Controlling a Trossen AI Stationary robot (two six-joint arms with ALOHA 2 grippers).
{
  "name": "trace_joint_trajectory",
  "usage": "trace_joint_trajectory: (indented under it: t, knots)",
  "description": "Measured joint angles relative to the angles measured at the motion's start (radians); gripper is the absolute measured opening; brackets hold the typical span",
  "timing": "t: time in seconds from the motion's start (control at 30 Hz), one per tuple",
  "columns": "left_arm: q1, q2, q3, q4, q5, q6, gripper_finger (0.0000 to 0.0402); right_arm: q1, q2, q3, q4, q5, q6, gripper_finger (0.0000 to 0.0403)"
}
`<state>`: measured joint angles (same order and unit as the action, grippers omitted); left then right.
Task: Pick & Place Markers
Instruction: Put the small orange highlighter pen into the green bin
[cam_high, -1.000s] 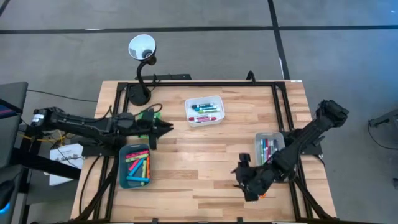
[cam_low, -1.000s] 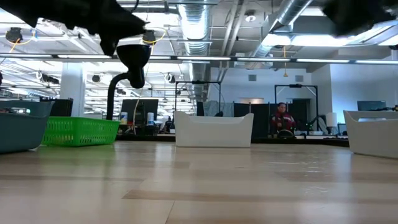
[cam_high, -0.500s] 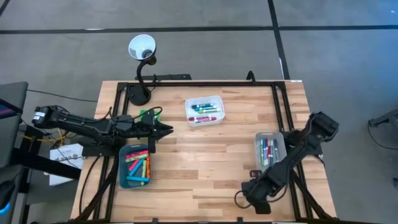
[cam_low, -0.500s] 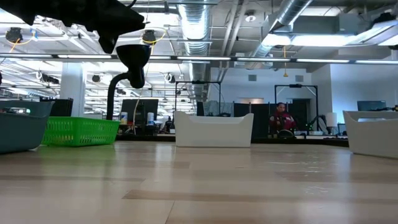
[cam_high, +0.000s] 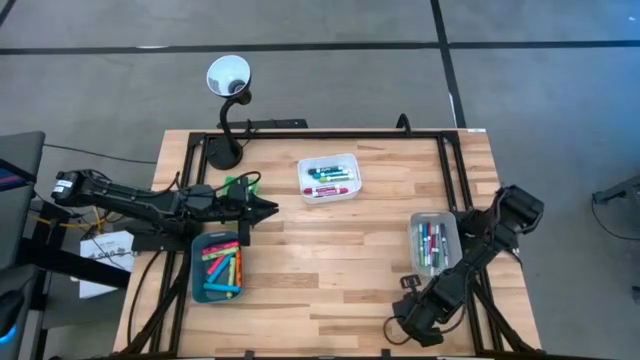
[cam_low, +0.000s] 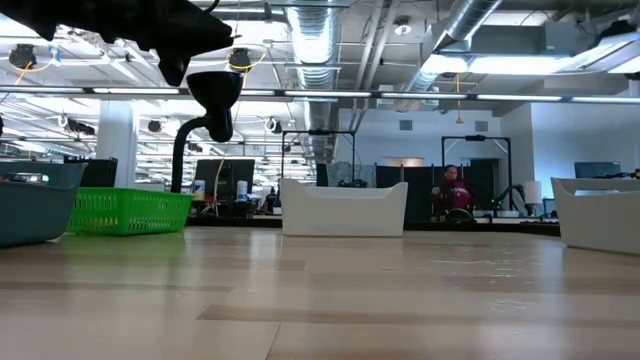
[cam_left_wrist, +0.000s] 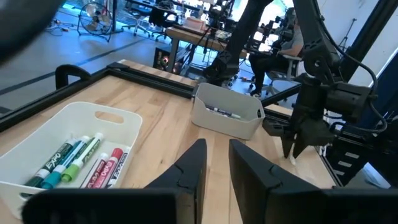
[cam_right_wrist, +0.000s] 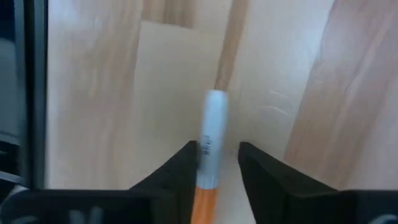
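**Right gripper straddles a marker at the near edge**

In the right wrist view a marker (cam_right_wrist: 210, 149) with a white barrel and an orange cap lies flat on the wooden table (cam_high: 380, 235); its long axis runs straight out between the two dark fingers (cam_right_wrist: 180, 168), white end pointing away from the wrist, orange end back toward it; the fingers sit on either side of the barrel, narrowed around it, and whether they press it cannot be told. Seen from above, the right gripper (cam_high: 408, 322) is low at the table's near edge, just in front of the clear grey tray (cam_high: 412, 222) of markers; a second ago it was farther from that edge and to the left, with fingers spread wider. The left gripper (cam_high: 268, 208) hangs between the green tray (cam_high: 234, 184) and the teal tray (cam_high: 196, 268), fingers (cam_left_wrist: 186, 171) nearly together on nothing; its place has barely changed.
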<state>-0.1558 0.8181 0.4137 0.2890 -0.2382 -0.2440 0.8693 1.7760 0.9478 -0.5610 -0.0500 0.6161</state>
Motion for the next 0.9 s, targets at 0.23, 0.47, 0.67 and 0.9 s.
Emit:
trace_joint_trajectory:
  t: [0.23, 0.47, 0.67, 0.9]
  knots:
    - [0.0, 0.0, 0.0, 0.0, 0.0, 0.0, 0.0062, 0.014, 0.002, -0.003, 0.009, 0.129, -0.101, 0.0027]
    - [0.0, 0.0, 0.0, 0.0, 0.0, 0.0, 0.0062, -0.062, 0.014, -0.007, 0.221, 0.359, -0.169, 0.0031]
    - [0.0, 0.0, 0.0, 0.005, 0.0, 0.0, 0.0062, -0.181, 0.013, -0.006, 0.483, 0.687, -0.44, 0.0042]
    - [0.0, 0.0, 0.0, 0.008, 0.0, 0.0, 0.0062, -0.412, 0.01, -0.006, 0.779, 0.873, -0.655, 0.0023]
